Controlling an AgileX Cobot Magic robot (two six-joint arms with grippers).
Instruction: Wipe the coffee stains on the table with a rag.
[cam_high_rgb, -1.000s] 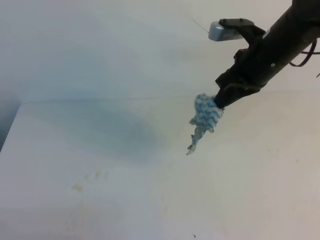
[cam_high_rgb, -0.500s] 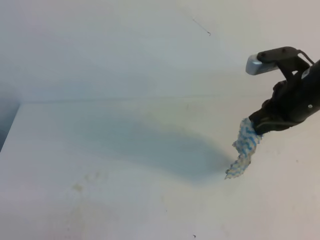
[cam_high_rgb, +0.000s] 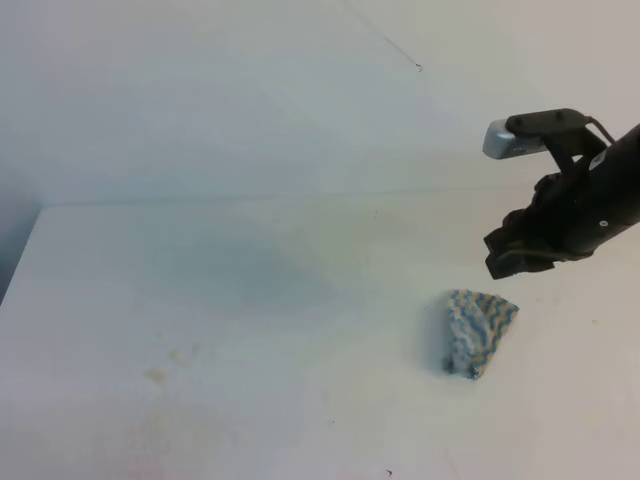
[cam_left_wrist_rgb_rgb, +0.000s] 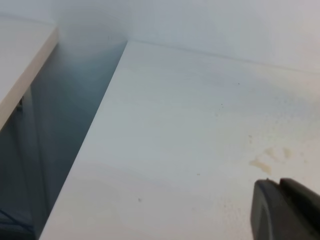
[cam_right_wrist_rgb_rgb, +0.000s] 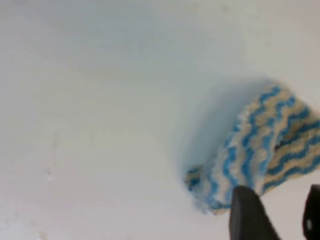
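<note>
Starting at the left, the table (cam_high_rgb: 300, 400) carried only faint tan smudges (cam_high_rgb: 170, 362) where the coffee stains had sat, so the wiping looked to me nearly or wholly done; the left gripper (cam_left_wrist_rgb_rgb: 287, 210) showed only as a dark tip at the corner of its wrist view, and I could not tell whether it was spread or pressed together. Further right the rag (cam_high_rgb: 478, 330) lay crumpled on the tabletop, free of any grip. Just above and right of it hung the right gripper (cam_high_rgb: 525, 258), fingers parted and holding nothing.
</note>
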